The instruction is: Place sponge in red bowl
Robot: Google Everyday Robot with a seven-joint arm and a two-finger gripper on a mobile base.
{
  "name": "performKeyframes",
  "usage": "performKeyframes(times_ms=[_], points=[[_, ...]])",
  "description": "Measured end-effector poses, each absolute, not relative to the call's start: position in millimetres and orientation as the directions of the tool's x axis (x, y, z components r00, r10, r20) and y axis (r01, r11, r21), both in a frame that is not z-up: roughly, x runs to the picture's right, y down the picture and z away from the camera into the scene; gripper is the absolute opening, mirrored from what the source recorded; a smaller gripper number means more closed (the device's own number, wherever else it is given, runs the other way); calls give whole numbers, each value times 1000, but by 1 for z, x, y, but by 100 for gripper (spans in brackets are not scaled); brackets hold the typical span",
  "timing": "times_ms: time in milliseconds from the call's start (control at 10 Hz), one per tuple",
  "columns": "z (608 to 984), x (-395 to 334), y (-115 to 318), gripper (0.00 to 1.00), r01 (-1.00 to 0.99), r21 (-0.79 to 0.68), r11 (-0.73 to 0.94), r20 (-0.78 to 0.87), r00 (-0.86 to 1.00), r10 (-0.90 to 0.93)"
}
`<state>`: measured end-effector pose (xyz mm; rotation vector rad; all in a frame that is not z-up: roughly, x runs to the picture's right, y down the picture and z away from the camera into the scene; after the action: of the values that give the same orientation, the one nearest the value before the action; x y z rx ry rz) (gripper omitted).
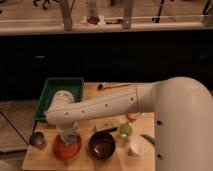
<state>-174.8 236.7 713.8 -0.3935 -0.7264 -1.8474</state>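
The red bowl (59,150) sits at the front left of the wooden table. My gripper (68,137) hangs straight down over it at the end of the white arm, which reaches in from the right. A blue sponge (71,140) shows at the gripper's tip, just above the inside of the bowl, and the gripper is shut on it. The gripper hides most of the sponge and the back of the bowl.
A dark brown bowl (102,145) stands right of the red bowl, then a white cup (135,147) and a green cup (124,131). A green tray (50,92) lies behind, a metal cup (37,140) at the left, a long utensil (113,86) at the back.
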Motion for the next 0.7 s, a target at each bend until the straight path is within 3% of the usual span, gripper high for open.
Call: performKeyframes(times_ms=[700], points=[[714,-175,237,4,896,330,-298,559,-440,-702]])
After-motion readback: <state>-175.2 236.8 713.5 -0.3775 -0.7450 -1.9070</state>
